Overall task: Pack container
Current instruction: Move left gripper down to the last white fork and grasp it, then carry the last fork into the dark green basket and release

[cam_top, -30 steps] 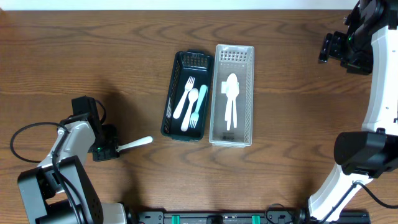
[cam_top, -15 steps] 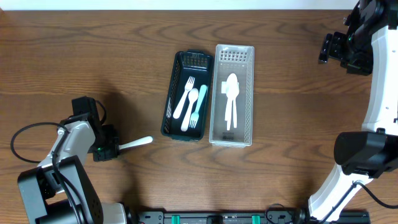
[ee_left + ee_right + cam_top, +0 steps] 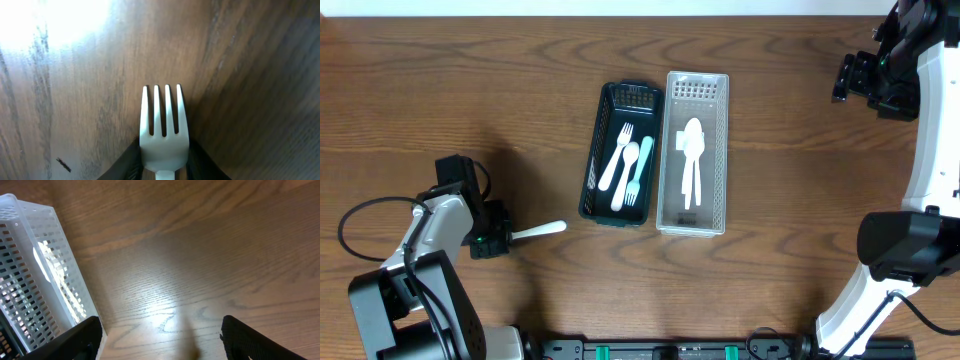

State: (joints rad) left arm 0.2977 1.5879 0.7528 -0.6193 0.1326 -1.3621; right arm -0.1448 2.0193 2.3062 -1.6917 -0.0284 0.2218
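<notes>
fork: white plastic fork [image 3: 542,229] is clamped by its neck in the left hand [image 3: 508,237], tines out, low over the brown wooden bench [image 3: 440,90], a bit left of the dark green mesh basket [image 3: 603,120]. Whether it's touching the bench can't be told.
right hand [image 3: 850,78]: fingers apart, nothing held, well off at the far corner.
risk 1: fork's gripped near its tines, so it could get pivoted or dropped w/ any quick swing.
risk 2: tines could be snagged on the basket rim if it isn't lifted enough.
risk 3: could be dropped in w/ the spoons in the clear perforated plastic bin [image 3: 720,150] next door.
</notes>
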